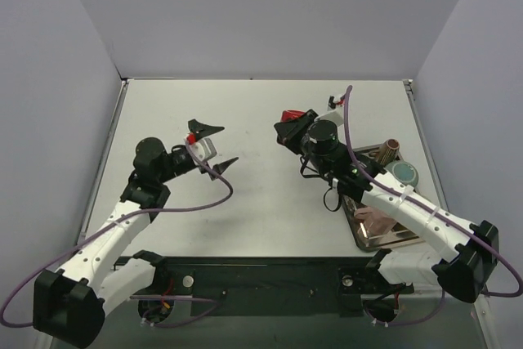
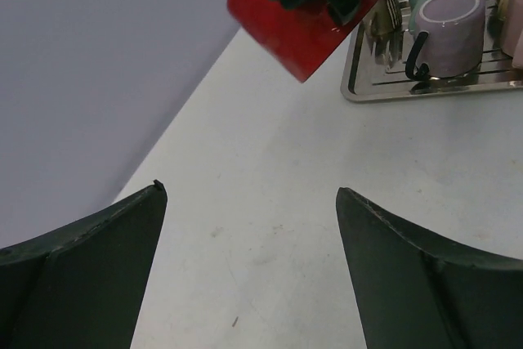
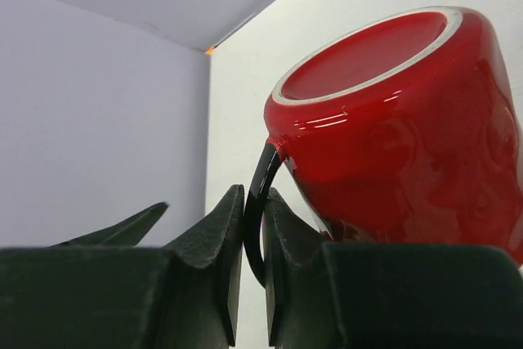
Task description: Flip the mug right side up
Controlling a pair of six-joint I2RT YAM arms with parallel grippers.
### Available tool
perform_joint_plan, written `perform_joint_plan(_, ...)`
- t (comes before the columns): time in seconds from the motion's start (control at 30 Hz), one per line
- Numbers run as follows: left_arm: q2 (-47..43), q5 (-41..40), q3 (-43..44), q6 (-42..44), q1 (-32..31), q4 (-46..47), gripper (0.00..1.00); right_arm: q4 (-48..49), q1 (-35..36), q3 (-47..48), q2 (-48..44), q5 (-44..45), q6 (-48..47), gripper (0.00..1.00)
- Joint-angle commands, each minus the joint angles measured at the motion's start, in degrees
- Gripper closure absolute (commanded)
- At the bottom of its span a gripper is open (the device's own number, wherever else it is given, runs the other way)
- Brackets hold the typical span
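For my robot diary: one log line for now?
mug: tilted, not upright | right gripper: shut on its handle | left gripper: open, empty

No legible text, label, brand or number was found in any view. The mug (image 3: 392, 136) carried plain red glaze. Faint relief on its side was possibly a moulded pattern, not readable as lettering. The cups (image 2: 449, 26) on the tray (image 2: 425, 91) showed no markings.
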Motion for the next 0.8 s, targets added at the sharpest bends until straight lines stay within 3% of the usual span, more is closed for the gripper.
perform_joint_plan(0.0,-2.2,-7.0,-5.5,11.0,-7.2,12.6,0.04,9.5,5.3,6.4,-0.3,2.8,4.5,1.0)
perform_joint_plan(0.1,-3.4,-8.4,-9.8,8.7,-8.5,24.5,0.04,10.1,8.5,8.5,1.2,4.9,3.5,1.0)
perform_joint_plan(0.2,-3.4,-7.9,-10.8,7.8,-10.0,25.3,0.05,8.9,10.4,10.4,2.3,8.5,2.7,1.0)
perform_joint_plan(0.5,0.8,-24.9,-12.5,9.1,-19.2,38.5,0.05,13.3,13.2,10.2,4.2,9.1,5.9,1.0)
perform_joint_plan(0.77,6.6,-32.5,-12.8,13.0,-22.0,47.2,0.13,15.9,15.0,9.5,5.0,7.9,8.1,1.0)
